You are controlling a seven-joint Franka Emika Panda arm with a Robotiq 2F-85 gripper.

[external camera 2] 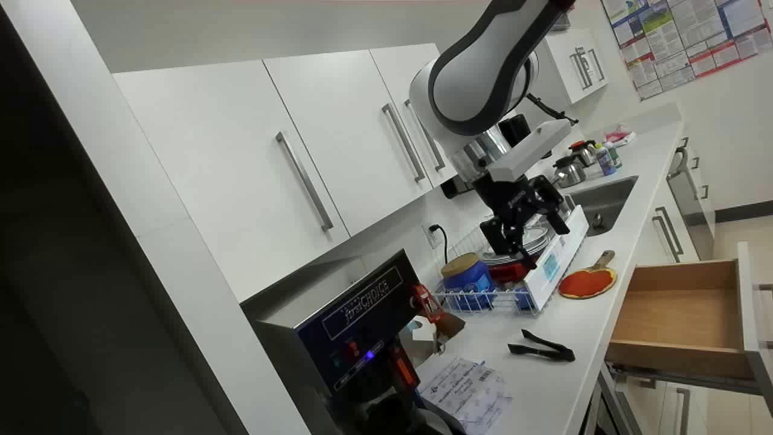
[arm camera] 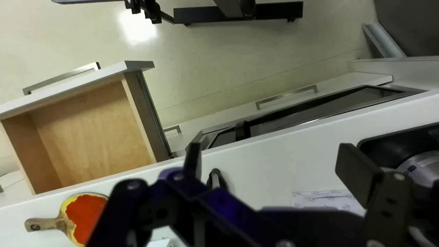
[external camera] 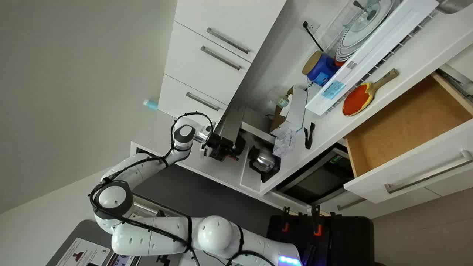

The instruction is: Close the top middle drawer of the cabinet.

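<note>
The top middle drawer is pulled out of the white cabinet (external camera: 397, 203). Its white front with a silver bar handle (external camera: 428, 173) and tan wooden box show in both exterior views; the front (external camera 2: 750, 320) faces away from the counter. In the wrist view the drawer (arm camera: 92, 133) lies at left, its wooden inside bare. My gripper (external camera: 234, 150) is open, with nothing between its fingers. It hangs above the counter, apart from the drawer, as an exterior view (external camera 2: 546, 248) also shows. In the wrist view its fingertips (arm camera: 272, 161) stand wide apart over the countertop.
On the counter are a red-and-yellow paddle (external camera: 356, 99), black tongs (external camera 2: 540, 347), a paper sheet (external camera 2: 468, 393) and a dish rack with a long white panel (external camera 2: 555, 260). A coffee brewer (external camera 2: 356, 320) stands nearby. Wall cupboards (external camera 2: 326, 133) hang above. A dark-windowed appliance (external camera: 321, 177) sits beside the drawer.
</note>
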